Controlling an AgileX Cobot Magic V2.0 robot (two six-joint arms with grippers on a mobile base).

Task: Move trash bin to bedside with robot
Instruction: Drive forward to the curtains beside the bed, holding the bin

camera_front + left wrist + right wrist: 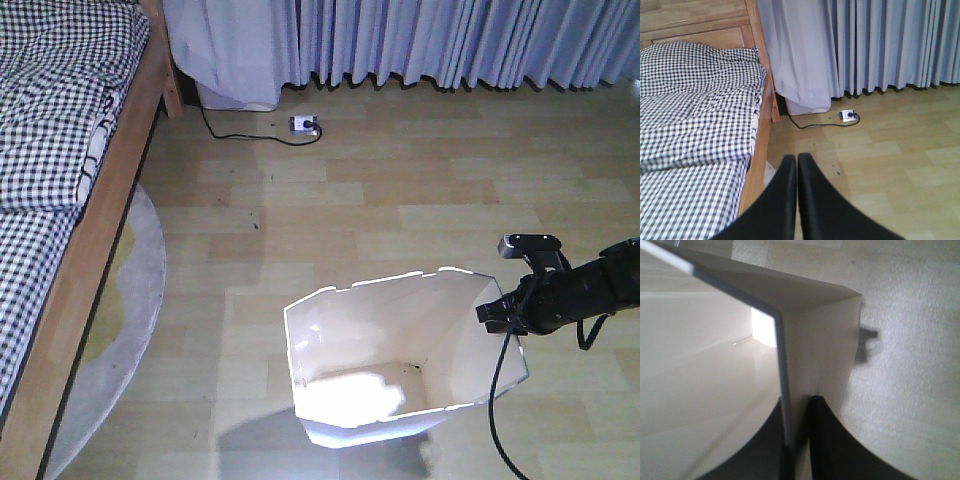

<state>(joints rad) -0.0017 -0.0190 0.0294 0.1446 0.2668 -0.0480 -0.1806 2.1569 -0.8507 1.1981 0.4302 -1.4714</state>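
Trash bin hangs above wood floor (450, 200) bearing rug (140, 290), power strip (304, 125) — bed (100, 220).

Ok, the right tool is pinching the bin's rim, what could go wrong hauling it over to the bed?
1. The right tool pinches only one thin wall of the trash bin; the wall may flex and slip out.
2. The rug lies along the bed; its edge could catch the bin's base and tip it.

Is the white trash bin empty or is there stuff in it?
Looks empty: the trash bin shows bare cream walls and floor, though glare hides part of the bottom.
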